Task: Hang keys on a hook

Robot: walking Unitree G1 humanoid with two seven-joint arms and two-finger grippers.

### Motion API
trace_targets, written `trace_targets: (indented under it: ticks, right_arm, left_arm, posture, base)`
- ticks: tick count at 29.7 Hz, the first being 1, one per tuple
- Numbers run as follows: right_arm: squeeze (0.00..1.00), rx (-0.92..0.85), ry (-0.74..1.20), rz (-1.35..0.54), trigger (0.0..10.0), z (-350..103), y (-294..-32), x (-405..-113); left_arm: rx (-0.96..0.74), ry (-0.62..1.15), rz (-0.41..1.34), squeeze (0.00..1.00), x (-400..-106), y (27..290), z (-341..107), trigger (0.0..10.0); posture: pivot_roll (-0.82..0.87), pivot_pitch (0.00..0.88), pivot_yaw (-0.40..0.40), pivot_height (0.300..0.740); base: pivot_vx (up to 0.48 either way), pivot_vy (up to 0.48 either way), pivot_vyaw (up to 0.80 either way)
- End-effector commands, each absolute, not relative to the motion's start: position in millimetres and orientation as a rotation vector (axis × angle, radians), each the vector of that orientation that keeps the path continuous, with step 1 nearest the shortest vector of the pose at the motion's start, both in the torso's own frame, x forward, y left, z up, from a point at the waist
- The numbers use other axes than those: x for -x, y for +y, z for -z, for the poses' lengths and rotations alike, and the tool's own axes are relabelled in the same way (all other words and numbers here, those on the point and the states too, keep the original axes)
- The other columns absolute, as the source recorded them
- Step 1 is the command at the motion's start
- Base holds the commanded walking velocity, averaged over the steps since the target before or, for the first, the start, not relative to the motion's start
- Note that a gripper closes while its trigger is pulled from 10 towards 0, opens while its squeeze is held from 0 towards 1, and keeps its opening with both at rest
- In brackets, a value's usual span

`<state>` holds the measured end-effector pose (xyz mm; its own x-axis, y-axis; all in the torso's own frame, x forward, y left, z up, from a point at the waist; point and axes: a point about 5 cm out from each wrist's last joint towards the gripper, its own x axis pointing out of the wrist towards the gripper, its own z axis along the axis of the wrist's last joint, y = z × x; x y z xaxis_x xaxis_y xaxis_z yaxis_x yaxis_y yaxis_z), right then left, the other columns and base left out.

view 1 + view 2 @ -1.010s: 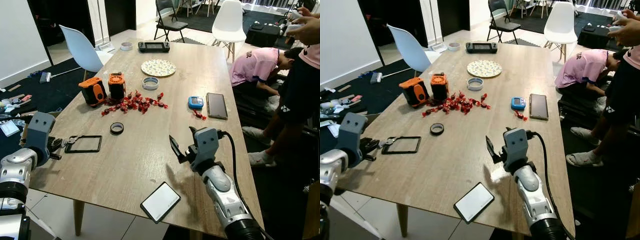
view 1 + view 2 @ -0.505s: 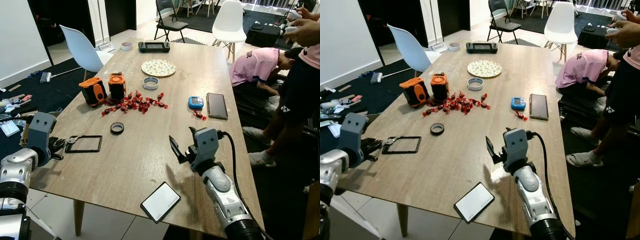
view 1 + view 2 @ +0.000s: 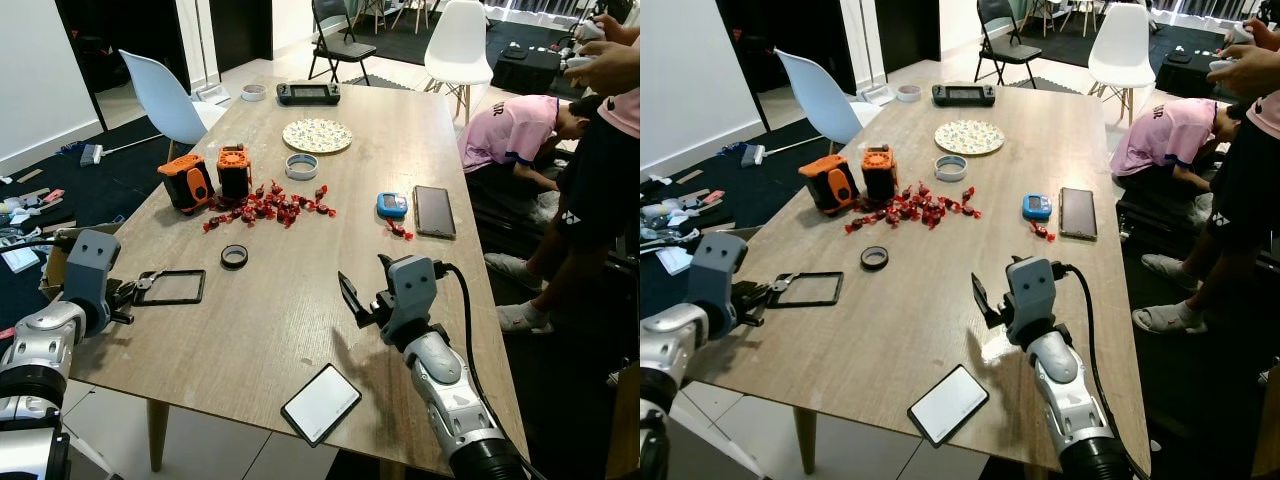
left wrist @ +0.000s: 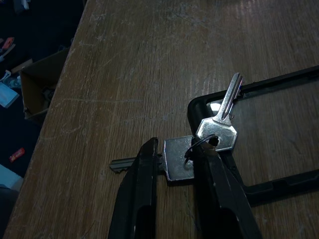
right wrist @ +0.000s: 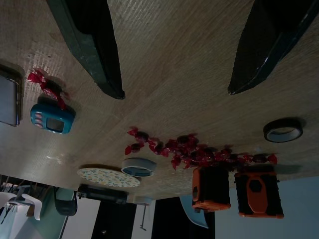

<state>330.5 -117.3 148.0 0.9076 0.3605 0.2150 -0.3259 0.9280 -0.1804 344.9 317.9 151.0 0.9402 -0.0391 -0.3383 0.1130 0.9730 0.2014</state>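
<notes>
The keys (image 4: pixel 217 132) are two silver keys on one ring, lying flat at the table's left edge, one across the corner of a black rectangular frame (image 3: pixel 172 288). My left gripper (image 4: pixel 177 149) is low over them, open only narrowly. Its fingers (image 4: pixel 142 189) straddle the flat key's head, and the blade runs under one finger. From the head, the left gripper (image 3: pixel 125 292) sits just left of the keys (image 3: pixel 150 281). My right gripper (image 3: pixel 362 285) hovers open above the bare wood near the table's front, empty.
A white-screened phone (image 3: pixel 320 403) lies at the front edge and a black tape ring (image 3: pixel 234 256) beyond the frame. Red candies (image 3: pixel 270 208), two orange devices (image 3: pixel 187 180), a plate (image 3: pixel 316 135) and a dark phone (image 3: pixel 433 210) lie further back. People (image 3: pixel 520 130) are at the right.
My left gripper has moved only slightly at the keys. The right arm has stayed still.
</notes>
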Motion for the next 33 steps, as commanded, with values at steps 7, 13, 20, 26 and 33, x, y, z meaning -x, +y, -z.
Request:
trace_targets:
  ticks: [7, 13, 20, 26, 33]
  right_arm:
    - [0.0, 0.147, -0.239, -0.365, 10.0, -145.5, -115.6, -329.5]
    - [0.0, 0.149, -0.241, -0.362, 10.0, -145.6, -116.8, -329.0]
    - [0.0, 0.148, -0.24, -0.363, 10.0, -144.7, -116.3, -328.5]
    - [0.0, 0.146, -0.24, -0.378, 10.0, -145.7, -113.5, -330.0]
    - [0.0, 0.144, -0.242, -0.392, 10.0, -147.3, -111.3, -331.5]
  left_arm:
    - [-0.21, 0.357, 0.064, 0.0, -343.9, 314.7, -141.2, 1.8]
    - [-0.206, 0.307, 0.064, 0.0, -337.6, 323.1, -150.0, 8.4]
    - [-0.206, 0.171, 0.048, 0.0, -326.5, 325.3, -172.8, 10.0]
    - [-0.086, -0.075, 0.004, 0.0, -319.0, 298.2, -220.8, 10.0]
    - [-0.248, -0.059, 0.107, 0.0, -312.3, 247.8, -232.8, 10.0]
  posture:
    - [0.13, 0.154, -0.024, 0.74]
    - [0.12, 0.148, -0.02, 0.74]
    - [0.13, 0.144, -0.019, 0.74]
    - [0.16, 0.144, -0.039, 0.74]
    - [0.17, 0.147, -0.047, 0.74]
  base:
    - [0.0, 0.0, 0.0]
    - [0.0, 0.0, 0.0]
    - [0.0, 0.0, 0.0]
    - [0.0, 0.0, 0.0]
    - [0.0, 0.0, 0.0]
